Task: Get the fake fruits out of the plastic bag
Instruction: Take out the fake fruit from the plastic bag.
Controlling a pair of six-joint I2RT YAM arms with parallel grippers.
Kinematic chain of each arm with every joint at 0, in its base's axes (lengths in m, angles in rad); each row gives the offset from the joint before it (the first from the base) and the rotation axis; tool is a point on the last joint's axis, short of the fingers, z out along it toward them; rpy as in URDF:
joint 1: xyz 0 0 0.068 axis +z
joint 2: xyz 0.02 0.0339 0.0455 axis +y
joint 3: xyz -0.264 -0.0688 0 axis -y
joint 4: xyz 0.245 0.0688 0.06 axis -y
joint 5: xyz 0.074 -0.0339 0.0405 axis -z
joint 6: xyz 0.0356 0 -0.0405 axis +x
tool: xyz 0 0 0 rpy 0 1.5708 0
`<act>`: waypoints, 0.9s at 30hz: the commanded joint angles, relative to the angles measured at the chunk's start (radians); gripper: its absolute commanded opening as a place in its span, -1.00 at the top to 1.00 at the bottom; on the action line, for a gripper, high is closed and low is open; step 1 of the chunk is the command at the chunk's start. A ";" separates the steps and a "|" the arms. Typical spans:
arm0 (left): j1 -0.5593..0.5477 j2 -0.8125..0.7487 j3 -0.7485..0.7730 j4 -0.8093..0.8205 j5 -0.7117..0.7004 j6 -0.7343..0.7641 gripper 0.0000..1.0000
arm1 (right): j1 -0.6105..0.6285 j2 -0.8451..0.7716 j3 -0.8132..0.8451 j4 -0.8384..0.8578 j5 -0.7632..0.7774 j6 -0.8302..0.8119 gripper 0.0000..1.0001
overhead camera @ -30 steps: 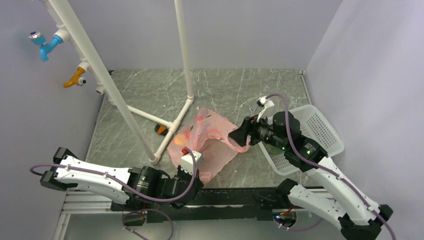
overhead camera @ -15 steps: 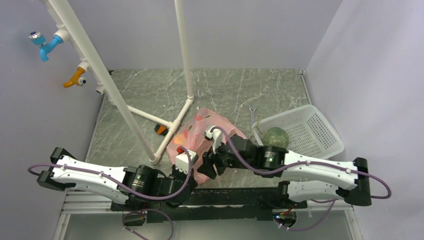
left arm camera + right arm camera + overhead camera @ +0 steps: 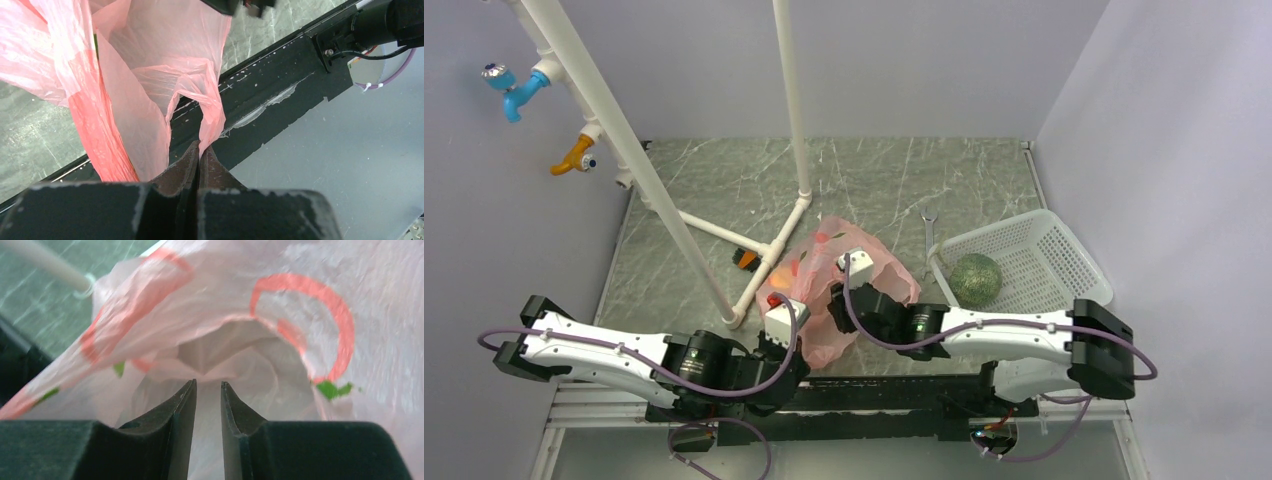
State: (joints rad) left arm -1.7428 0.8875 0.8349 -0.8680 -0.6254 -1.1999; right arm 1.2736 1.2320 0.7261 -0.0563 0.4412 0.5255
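Observation:
The pink plastic bag (image 3: pixel 824 262) lies crumpled at the table's near middle. My left gripper (image 3: pixel 796 345) is shut on a twisted strip of the bag's edge (image 3: pixel 210 110) and holds it up over the black front rail. My right gripper (image 3: pixel 838 303) is narrowly open and empty at the bag's mouth; in its wrist view the fingertips (image 3: pixel 208 383) point into the pale hollow of the bag (image 3: pixel 300 350). An orange piece (image 3: pixel 778 271) shows through the bag's left side. The grey-green melon (image 3: pixel 975 279) lies in the white mesh basket (image 3: pixel 1064 232). The grape bunch is hidden.
A white pipe frame (image 3: pixel 769 262) stands just left of the bag, with its posts rising at the back. The orange-and-black brush (image 3: pixel 745 259) lies by the frame's foot. A wrench (image 3: pixel 927 232) lies between the bag and the basket. The black rail (image 3: pixel 280 85) runs along the near edge.
My right arm has swung from over the basket down and left to the bag's mouth. The melon now shows in the basket. My left gripper keeps its hold on the bag.

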 commanded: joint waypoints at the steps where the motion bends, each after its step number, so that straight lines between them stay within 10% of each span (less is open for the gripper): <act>1: -0.008 -0.012 0.001 -0.020 -0.006 -0.031 1.00 | -0.041 0.079 -0.002 0.240 0.150 0.068 0.46; 27: -0.008 0.078 0.003 0.096 0.060 0.032 1.00 | -0.235 0.588 0.101 0.773 0.030 0.031 -0.26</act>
State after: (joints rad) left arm -1.7428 0.9543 0.8349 -0.8288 -0.5987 -1.1812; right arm 1.0756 1.7794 0.7677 0.6090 0.5198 0.5751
